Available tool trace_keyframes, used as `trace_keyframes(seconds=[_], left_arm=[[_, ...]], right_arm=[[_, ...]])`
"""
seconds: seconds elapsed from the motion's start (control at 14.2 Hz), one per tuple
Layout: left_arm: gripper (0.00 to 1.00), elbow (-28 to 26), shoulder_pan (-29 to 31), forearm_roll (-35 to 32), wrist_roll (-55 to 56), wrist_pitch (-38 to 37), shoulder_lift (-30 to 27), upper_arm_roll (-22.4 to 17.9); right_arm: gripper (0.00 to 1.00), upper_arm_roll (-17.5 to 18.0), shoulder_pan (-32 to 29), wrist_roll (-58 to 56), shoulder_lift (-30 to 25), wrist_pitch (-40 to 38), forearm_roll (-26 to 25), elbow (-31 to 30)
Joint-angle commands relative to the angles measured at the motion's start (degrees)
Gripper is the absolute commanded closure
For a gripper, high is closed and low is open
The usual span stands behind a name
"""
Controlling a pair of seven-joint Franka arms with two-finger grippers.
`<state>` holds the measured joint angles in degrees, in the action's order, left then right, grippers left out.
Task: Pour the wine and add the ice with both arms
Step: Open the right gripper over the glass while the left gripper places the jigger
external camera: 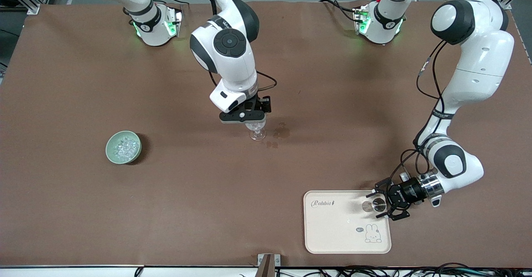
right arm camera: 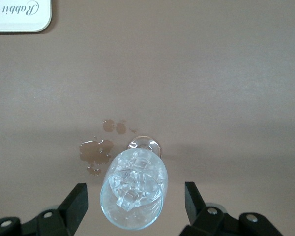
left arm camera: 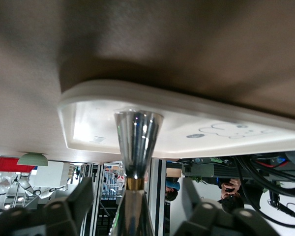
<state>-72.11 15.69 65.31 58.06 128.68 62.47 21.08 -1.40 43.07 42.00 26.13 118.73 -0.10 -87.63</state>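
Front view has my right gripper (external camera: 249, 117) hanging straight over the wine glass (external camera: 257, 133) mid-table, with the pale green bowl (external camera: 123, 147) of ice (external camera: 124, 145) sitting out at about 9 o'clock from the glass, toward the right arm's end. My left gripper (external camera: 383, 205) is down low at the 3 o'clock edge of the cream tray (external camera: 347, 237), lying sideways around the little metal jigger (external camera: 378, 204) that stands on it.

Right jaws are spread wide on either side of the glass, touching nothing. Left jaws are parted too, jigger between them but no longer pinched as far as I can see.

My guess: the step is letting go of the jigger. I'd open fully, leave it standing upright, back the left gripper away so nothing tips, and leave the right arm parked so the glass doesn't get bumped.

Right wrist view shows what the front one shows less clearly: ice chunks (right arm camera: 132, 182) already in the glass, plus a brownish spill (right arm camera: 96, 152) on the tablecloth (right arm camera: 211, 73) right beside its foot. Left wrist view is the only one showing the jigger's hourglass shape (left arm camera: 136, 142) and gold band.
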Motion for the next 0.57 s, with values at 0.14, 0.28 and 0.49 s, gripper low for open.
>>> trace_keyframes(seconds=[0.14, 0.28, 0.49], left_arm=[[0.00, -0.1, 2.9, -19.8, 0.2, -5.4, -5.1, 0.1], [0.00, -0.1, 2.9, -29.2, 0.1, -9.2, -7.9, 0.1], [0.00, 0.1, 2.7, -43.2, -0.1, -14.3, -12.4, 1.0]], right_arm=[[0.12, 0.2, -0.4, 0.9, -0.2, -0.3, -0.8, 0.4], [0.12, -0.3, -0.4, 0.8, -0.4, -0.5, -0.8, 0.4], [0.12, -0.4, -0.4, 0.8, -0.5, -0.4, -0.9, 0.4]])
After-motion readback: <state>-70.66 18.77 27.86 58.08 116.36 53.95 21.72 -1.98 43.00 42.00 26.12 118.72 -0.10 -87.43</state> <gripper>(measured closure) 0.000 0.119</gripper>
